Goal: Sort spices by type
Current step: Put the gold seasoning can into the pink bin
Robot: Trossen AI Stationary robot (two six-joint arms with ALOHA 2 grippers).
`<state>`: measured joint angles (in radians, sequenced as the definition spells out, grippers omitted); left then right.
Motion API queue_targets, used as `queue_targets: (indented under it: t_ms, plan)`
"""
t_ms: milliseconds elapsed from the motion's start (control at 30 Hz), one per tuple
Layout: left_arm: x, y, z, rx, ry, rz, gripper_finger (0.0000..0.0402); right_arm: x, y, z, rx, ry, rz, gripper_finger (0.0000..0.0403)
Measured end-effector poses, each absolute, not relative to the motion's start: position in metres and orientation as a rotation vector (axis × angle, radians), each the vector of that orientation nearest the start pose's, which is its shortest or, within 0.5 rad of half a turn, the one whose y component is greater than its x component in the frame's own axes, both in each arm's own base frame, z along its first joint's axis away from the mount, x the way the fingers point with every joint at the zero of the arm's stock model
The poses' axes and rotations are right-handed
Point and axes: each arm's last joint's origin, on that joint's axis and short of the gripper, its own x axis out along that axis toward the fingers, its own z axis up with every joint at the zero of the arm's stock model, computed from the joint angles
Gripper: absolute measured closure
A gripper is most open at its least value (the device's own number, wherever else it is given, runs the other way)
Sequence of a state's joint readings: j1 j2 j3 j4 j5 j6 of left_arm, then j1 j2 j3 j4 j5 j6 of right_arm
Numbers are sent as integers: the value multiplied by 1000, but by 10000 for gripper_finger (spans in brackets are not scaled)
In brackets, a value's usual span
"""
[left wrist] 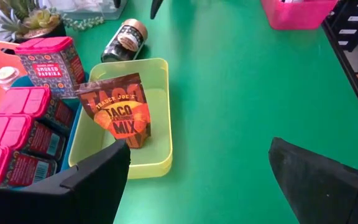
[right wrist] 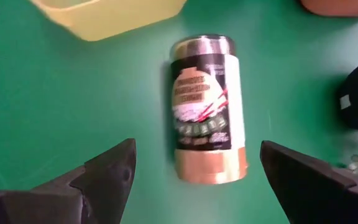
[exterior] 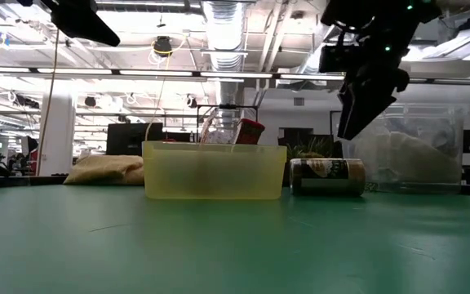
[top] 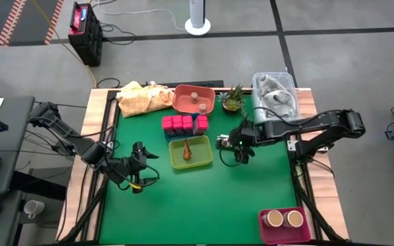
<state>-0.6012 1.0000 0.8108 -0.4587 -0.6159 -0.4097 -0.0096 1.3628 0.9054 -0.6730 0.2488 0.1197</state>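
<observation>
Since the jar (right wrist: 207, 109) lies on its side beside the yellow bin (top: 190, 152), I hold the right gripper (top: 242, 152) above it, jaws spread, while the left gripper (top: 137, 166) waits, jaws spread too.

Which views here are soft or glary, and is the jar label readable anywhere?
Right wrist view: the lying jar is blurred, its label unreadable. Left wrist view: sharp, the taco mix packet reads clearly. Low view: bright ceiling lights behind, the yellow tub hazy, the right gripper a dark silhouette.
</observation>
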Motion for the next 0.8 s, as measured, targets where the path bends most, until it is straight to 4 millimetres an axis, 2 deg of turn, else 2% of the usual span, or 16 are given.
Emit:
queue_targets:
  t_ms: [200, 600, 800]
  plan:
    - [176, -100, 283, -28, 516, 122, 36, 263, -24, 206, -54, 1144, -280, 34]
    - [173, -99, 279, -13, 560, 136, 36, 275, -37, 160, -49, 1352, -250, 36]
    - [173, -98, 279, 14, 566, 131, 36, 278, -40, 149, -49, 1388, -222, 81]
